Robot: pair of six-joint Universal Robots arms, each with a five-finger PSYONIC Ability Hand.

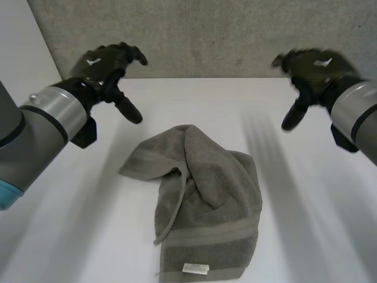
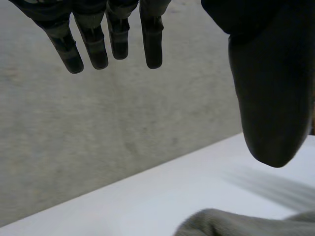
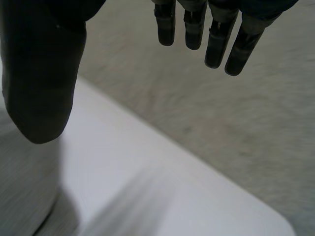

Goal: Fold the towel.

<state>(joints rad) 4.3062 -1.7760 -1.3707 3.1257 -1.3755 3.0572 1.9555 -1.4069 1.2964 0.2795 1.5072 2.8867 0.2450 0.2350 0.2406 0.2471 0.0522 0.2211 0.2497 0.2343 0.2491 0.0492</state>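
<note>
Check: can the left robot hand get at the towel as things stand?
Probably yes. The left robot hand hovers open and empty just beyond the towel, which lies crumpled on the table with nothing between them.

So the black robotic right hand (image 3: 42, 73) just hangs there, fingers (image 3: 216, 46) straight and well apart from the thumb, holding nothing. Under it is the flat white table (image 3: 147, 191), with a speckled grey surface (image 3: 236, 128) past its edge.
</note>
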